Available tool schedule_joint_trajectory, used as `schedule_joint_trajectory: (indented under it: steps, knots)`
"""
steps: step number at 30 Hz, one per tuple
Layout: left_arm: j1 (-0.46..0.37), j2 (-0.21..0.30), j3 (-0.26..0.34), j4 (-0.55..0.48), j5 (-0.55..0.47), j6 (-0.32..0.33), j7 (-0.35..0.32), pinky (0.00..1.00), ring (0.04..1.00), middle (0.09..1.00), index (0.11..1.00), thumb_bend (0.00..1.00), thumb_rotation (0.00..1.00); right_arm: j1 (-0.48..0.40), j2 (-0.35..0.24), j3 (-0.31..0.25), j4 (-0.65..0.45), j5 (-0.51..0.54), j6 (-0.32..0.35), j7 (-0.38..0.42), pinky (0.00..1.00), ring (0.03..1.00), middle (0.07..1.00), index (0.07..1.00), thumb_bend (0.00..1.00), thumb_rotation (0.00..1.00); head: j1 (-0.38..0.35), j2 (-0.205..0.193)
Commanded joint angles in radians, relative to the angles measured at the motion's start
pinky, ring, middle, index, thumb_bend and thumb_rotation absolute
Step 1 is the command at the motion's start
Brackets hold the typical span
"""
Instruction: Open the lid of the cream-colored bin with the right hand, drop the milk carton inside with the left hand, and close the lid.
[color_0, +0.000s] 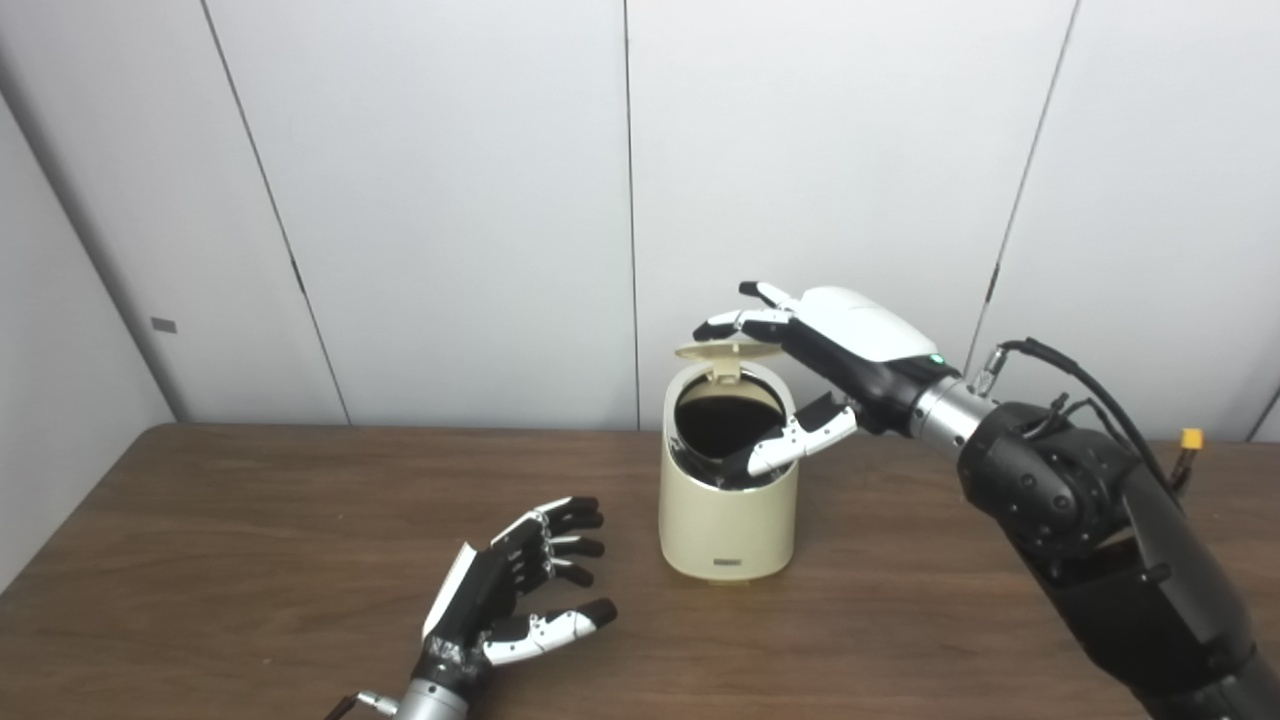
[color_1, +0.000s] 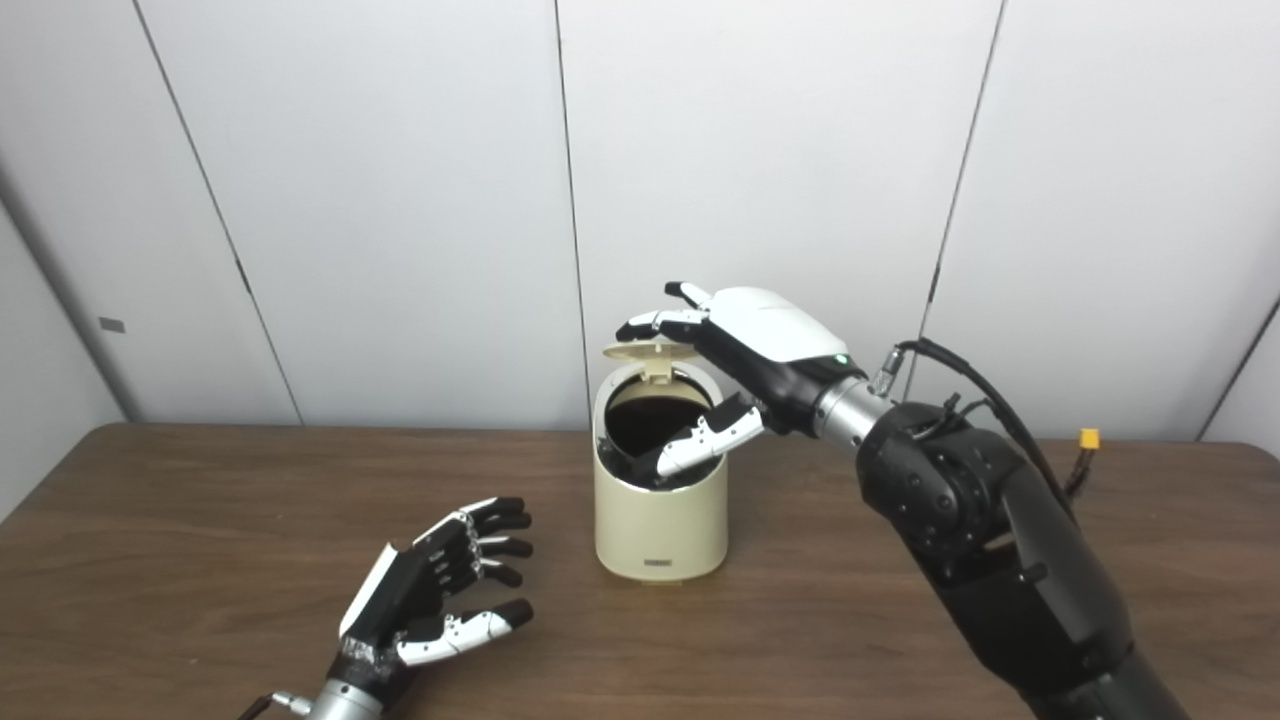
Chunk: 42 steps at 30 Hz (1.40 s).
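Right hand (color_0: 820, 355) arches over the bin (color_0: 728, 500), fingers spread atop its raised lid (color_0: 728, 351); left hand (color_0: 510, 595) hovers spread, empty, above the worktop (color_0: 250, 560).

Brown wooden table (color_0: 250, 520), white panelled wall (color_0: 450, 200)

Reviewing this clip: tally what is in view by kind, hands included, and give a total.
Robot hands: 2, the left hand open above the table, the right hand at the lid
Cream-colored bin, lid raised: 1
Milk cartons in view: 0
Table: 1
Total: 4
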Motion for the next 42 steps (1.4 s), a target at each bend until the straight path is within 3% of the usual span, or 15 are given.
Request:
schedule_joint_trajectory:
  steps: [1,12,20,28,33,42]
  knots:
    - [0.014,-0.010,-0.004,0.005,0.008,-0.008,0.011,0.61,0.708,0.786,0.821,0.77,0.16,-0.028,-0.022,-0.013,-0.029,-0.014,-0.031,-0.006,0.91,0.987,0.820,0.812,0.81,0.54,0.001,0.000]
    - [0.021,-0.015,-0.006,-0.001,0.034,-0.003,0.022,0.59,0.690,0.777,0.814,0.75,0.16,0.010,-0.016,-0.031,-0.065,-0.018,-0.056,0.005,1.00,0.976,0.802,0.796,0.79,0.53,0.002,0.005]
    - [0.023,-0.023,-0.003,-0.001,0.024,-0.003,0.016,0.59,0.691,0.779,0.809,0.74,0.14,0.033,-0.013,-0.037,-0.066,-0.012,-0.054,0.010,1.00,0.982,0.802,0.798,0.78,0.52,0.005,0.011]
    - [0.022,-0.020,0.000,-0.006,0.037,0.002,0.023,0.59,0.684,0.776,0.806,0.74,0.15,0.059,-0.024,-0.043,-0.091,-0.027,-0.035,0.038,0.94,0.972,0.805,0.811,0.74,0.49,0.006,0.016]
    - [0.023,-0.018,0.001,-0.010,0.034,0.005,0.022,0.60,0.689,0.777,0.809,0.74,0.14,0.082,-0.024,-0.050,-0.096,-0.033,-0.056,0.035,0.93,0.955,0.793,0.812,0.76,0.49,0.005,0.019]
    - [0.025,-0.015,0.004,-0.022,0.033,0.014,0.025,0.61,0.700,0.789,0.806,0.73,0.13,0.105,-0.025,-0.049,-0.108,-0.056,-0.064,0.041,0.97,0.958,0.786,0.810,0.76,0.50,0.005,0.027]
